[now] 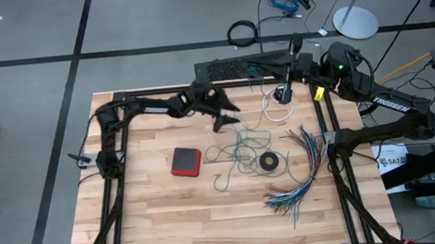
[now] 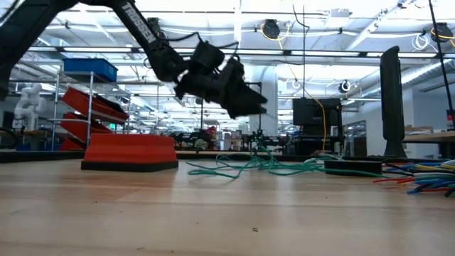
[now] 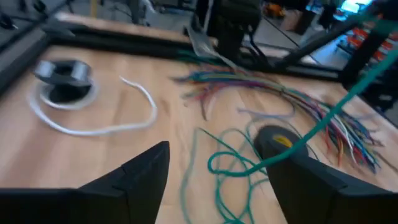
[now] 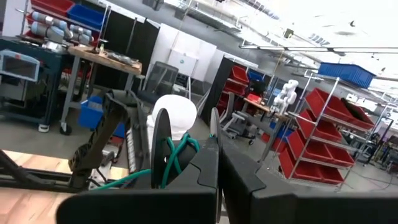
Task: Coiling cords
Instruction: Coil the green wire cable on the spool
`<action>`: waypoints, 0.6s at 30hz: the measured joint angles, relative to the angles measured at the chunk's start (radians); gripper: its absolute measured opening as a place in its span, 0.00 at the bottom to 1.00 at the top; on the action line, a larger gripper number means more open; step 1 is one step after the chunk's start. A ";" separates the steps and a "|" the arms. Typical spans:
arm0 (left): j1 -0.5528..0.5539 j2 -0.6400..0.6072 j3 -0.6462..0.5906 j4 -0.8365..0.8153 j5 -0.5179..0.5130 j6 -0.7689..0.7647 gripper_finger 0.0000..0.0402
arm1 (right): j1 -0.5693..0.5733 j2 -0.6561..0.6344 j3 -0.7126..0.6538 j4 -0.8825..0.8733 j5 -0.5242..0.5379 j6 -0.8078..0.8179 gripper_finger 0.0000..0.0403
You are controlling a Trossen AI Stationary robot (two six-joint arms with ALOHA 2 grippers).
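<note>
Two cords matter, and the one in play is the teal cord [image 1: 240, 153], lying in a loose tangle on the worktop [image 1: 154, 214] near the middle, between the red block [image 1: 186, 162] and the small black ring [image 1: 268, 162]. One end of it runs up and away toward the far right corner, where the right pincer [image 4: 214, 158] is clamped shut on it; the right wrist view shows green loops bunched against its closed fingers. The strand therefore runs as a slanted line from the tangle up to that raised pincer, and the left wrist view shows it crossing diagonally in front of the left pincer's own fingers.

Raised off the surface, the left pincer [image 1: 229, 115] hangs with jaws spread wide and nothing between them. It sits just on the far side of the tangle, so the loose part of the teal cord lies below it and slightly nearer the front edge. Judging by this, the left arm is the nearer one to the slack, and its next grasp probably calls for a descent onto the strand, jaws set across the cord's run.

Beside the right arm's base, the white cord [image 1: 274, 111] curls from its round black-and-white piece [image 1: 285, 95], apart from the teal one. Fanned coloured wires [image 1: 305, 170] lie to the right of the ring.
</note>
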State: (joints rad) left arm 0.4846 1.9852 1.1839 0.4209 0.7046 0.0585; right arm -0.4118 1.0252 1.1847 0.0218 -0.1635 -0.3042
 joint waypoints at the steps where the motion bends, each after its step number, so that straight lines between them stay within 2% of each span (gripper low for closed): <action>1: 0.014 -0.020 0.000 -0.020 0.002 0.002 0.67 | 0.000 -0.002 0.000 -0.006 -0.003 0.001 0.00; 4: 0.058 -0.076 0.001 -0.112 -0.013 0.057 0.67 | 0.000 -0.004 0.000 -0.022 -0.019 0.003 0.00; 7: 0.103 -0.116 0.001 -0.280 -0.094 0.163 0.67 | 0.000 -0.005 0.000 -0.023 -0.021 0.004 0.00; 10: 0.147 -0.129 0.001 -0.440 -0.111 0.232 0.67 | 0.000 -0.007 0.000 -0.024 -0.021 0.004 0.00; 12: 0.168 -0.130 0.001 -0.535 -0.087 0.280 0.67 | 0.000 -0.010 0.000 -0.024 -0.021 0.004 0.00; 15: 0.188 -0.130 0.001 -0.658 0.001 0.336 0.67 | -0.001 -0.015 0.000 -0.028 -0.022 0.003 0.00; 18: 0.197 -0.137 0.000 -0.710 0.074 0.351 0.67 | -0.001 -0.014 0.000 -0.052 -0.022 0.004 0.00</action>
State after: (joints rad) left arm 0.6811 1.8486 1.1843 -0.2893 0.7788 0.4097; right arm -0.4126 1.0107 1.1847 -0.0307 -0.1852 -0.3004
